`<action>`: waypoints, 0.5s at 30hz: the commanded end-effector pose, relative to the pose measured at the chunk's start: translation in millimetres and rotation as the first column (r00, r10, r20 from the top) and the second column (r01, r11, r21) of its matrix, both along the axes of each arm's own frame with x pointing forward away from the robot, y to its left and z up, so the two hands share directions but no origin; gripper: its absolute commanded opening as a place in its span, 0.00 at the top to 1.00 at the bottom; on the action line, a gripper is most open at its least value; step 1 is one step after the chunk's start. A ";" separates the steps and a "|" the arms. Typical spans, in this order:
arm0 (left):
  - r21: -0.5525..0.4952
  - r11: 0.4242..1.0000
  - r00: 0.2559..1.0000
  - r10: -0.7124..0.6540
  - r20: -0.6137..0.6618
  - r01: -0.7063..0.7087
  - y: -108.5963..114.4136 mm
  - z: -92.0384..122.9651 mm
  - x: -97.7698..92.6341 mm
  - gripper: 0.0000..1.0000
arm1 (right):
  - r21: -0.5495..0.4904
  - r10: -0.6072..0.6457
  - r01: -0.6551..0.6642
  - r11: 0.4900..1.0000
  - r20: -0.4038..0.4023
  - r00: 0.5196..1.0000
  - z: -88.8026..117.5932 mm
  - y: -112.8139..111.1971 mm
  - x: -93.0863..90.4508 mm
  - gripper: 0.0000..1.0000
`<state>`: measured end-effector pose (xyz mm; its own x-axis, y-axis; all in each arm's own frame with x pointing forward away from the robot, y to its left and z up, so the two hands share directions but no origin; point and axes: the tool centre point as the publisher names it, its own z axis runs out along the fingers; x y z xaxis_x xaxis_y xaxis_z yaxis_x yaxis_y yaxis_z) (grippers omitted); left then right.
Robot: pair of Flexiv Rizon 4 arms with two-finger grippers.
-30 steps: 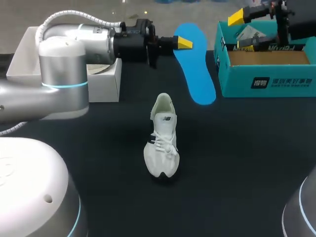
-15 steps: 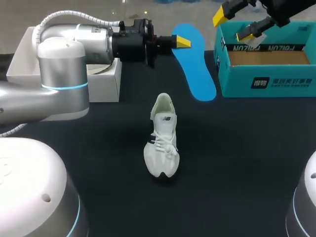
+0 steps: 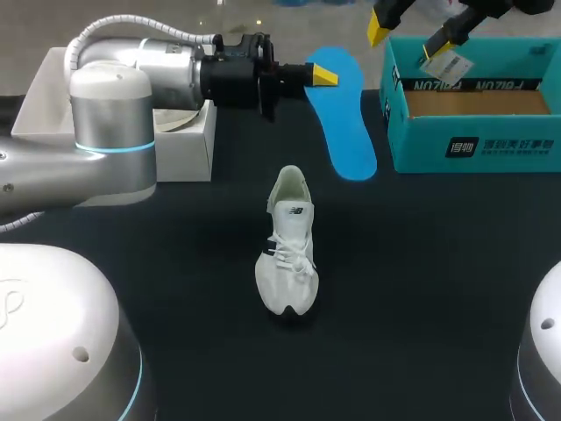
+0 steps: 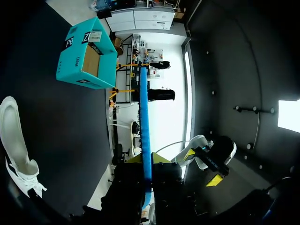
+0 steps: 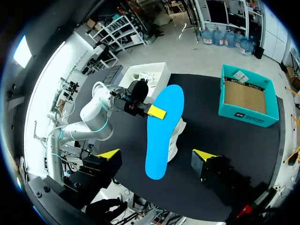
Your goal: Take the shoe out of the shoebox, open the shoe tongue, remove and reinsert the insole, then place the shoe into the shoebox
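Note:
The white shoe (image 3: 287, 254) stands on the black table, toe toward me, with nothing touching it. My left gripper (image 3: 323, 74) is shut on one end of the blue insole (image 3: 344, 123), holding it in the air between the shoe and the box. From the left wrist, the insole (image 4: 144, 117) shows edge-on, running out from between the fingers. The teal shoebox (image 3: 473, 118) sits open at the back right. My right gripper (image 3: 408, 33) hangs open high above the box's left end. The right wrist view looks down from high up on the insole (image 5: 161, 129), the shoe (image 5: 177, 140) and the shoebox (image 5: 248, 96).
A white box (image 3: 180, 145) stands at the back left, under my left arm. A paper tag (image 3: 447, 63) lies inside the shoebox against its far wall. Bare black tabletop (image 3: 421, 281) surrounds the shoe.
My right gripper has risen higher above the shoebox and shifted left, still open. The left arm has barely moved, and the insole's free end has swung slightly.

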<state>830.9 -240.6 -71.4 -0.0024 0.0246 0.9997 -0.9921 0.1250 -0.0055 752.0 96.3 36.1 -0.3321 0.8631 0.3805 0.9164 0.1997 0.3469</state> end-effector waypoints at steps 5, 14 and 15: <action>-0.007 1.000 1.000 -0.001 -0.009 0.001 -2.3 -4.3 2.0 1.00 | -0.239 -0.096 0.093 0.967 -0.001 0.995 -9.0 44.9 -0.5 0.00; 0.006 1.000 1.000 -0.003 -0.001 0.003 -1.6 -0.3 -0.6 1.00 | -0.361 -0.262 0.229 0.904 -0.046 0.964 -29.4 58.7 3.2 0.00; 0.007 1.000 1.000 -0.003 -0.004 0.003 -0.9 -0.9 -0.4 1.00 | -0.373 -0.269 0.235 0.898 -0.042 0.962 -30.0 59.1 3.3 0.00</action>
<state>831.3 -243.2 -73.4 -0.0004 0.0246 0.9997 -0.9917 0.1283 -0.0035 748.9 145.7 6.6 -0.1049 0.9694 0.2218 0.9725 0.0534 0.2265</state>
